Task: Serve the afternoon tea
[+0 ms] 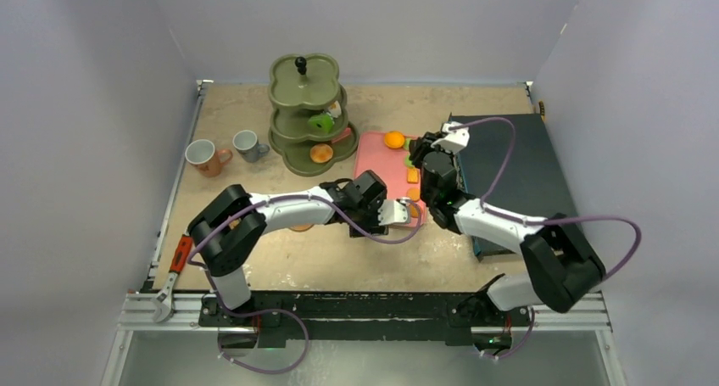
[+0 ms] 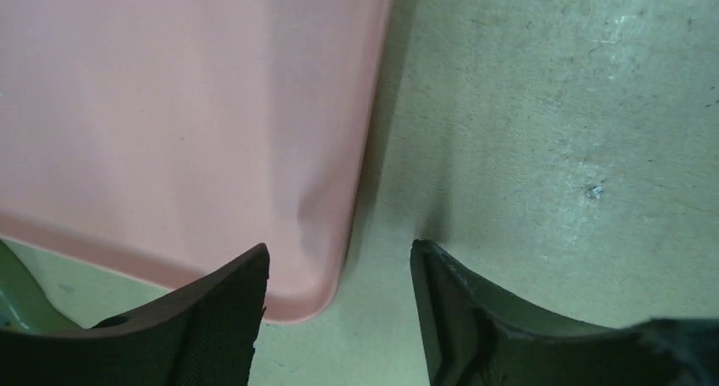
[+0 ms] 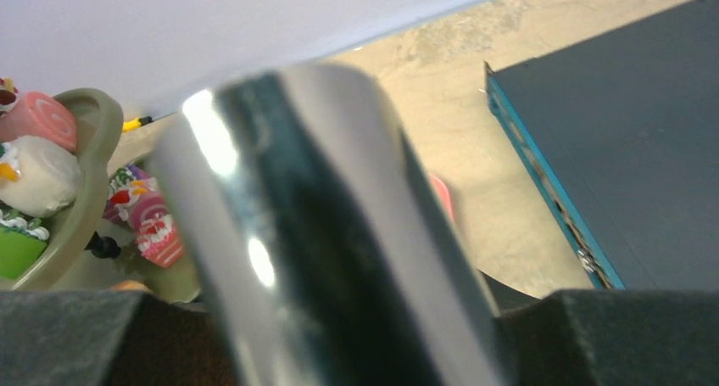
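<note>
While left gripper [image 2: 339,318] gapes over pink tray [image 2: 169,106] corner, right gripper [image 3: 356,344] has glossy metal object between its fingers.

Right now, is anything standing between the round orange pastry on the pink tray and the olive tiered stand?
Nothing visible does. The round orange toy pastry lies at the far end of the flat pink rectangular tray; only bare tray shows between it and the olive three-tier clover-shaped stand.
</note>
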